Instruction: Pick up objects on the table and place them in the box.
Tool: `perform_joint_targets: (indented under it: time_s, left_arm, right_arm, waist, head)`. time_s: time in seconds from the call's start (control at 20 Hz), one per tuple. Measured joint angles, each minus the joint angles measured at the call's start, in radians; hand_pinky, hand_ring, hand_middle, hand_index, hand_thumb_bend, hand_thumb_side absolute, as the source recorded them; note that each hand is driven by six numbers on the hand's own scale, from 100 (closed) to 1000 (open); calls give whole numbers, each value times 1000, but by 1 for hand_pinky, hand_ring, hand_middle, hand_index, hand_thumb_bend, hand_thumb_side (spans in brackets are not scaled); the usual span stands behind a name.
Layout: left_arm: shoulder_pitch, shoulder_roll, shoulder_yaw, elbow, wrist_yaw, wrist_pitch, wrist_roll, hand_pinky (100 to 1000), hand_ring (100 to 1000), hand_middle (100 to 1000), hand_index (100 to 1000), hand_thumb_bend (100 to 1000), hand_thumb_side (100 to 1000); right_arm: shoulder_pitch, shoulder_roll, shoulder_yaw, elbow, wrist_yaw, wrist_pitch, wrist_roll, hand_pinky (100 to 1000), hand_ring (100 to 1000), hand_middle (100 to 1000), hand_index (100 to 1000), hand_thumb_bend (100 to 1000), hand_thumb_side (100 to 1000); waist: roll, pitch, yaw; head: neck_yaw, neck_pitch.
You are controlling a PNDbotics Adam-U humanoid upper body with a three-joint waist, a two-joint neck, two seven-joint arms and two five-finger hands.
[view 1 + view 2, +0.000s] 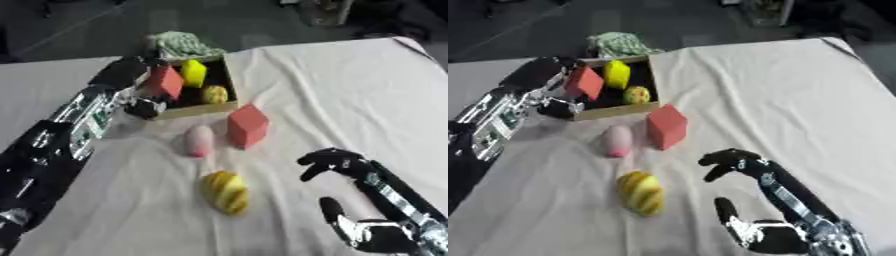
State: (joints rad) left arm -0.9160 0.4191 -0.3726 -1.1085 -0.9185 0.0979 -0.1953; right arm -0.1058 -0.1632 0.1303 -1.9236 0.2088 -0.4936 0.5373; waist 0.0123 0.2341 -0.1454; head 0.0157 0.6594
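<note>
Holding a red house-shaped block [164,81] at the left rim of the shallow wooden box [197,109], the left robot hand [131,75] has its fingers curled around the piece, which looks to be just over or inside the box. Already in the box sit a yellow block [193,72] and a small yellow-orange round fruit [215,94]. On the white cloth-covered table [350,90] lie a red cube-like block [248,126] just in front of the box, a pale pink oval object [199,140] beside it, and a yellow striped gourd-like fruit [226,192] nearer the robot. The right robot hand [331,162] hovers well above the table on the right, fingers wide open and holding nothing.

One risk is that the red block catches on the box's left wall or lands on the yellow block and tips out. The hand crowds that wall, so pulling away could drag the box across the cloth and nudge the cube nearby.
</note>
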Motion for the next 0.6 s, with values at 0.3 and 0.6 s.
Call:
perform_joint_targets:
  time_s: [0.3, 0.6]
  left_arm:
    - [0, 15, -6, -32, 4, -2, -47, 850, 812, 821, 966, 100, 399]
    - [0, 30, -15, -64, 2, -21, -118, 867, 831, 851, 984, 120, 569]
  right_arm:
    - [0, 0, 0, 0, 0, 0, 0, 697, 680, 790, 910, 100, 432]
    - [1, 0, 0, 0, 0, 0, 0, 697, 681, 789, 910, 100, 432]
  waist:
    - [1, 0, 3]
    - [2, 0, 4]
  head:
    - [-1, 0]
    - [-4, 0]
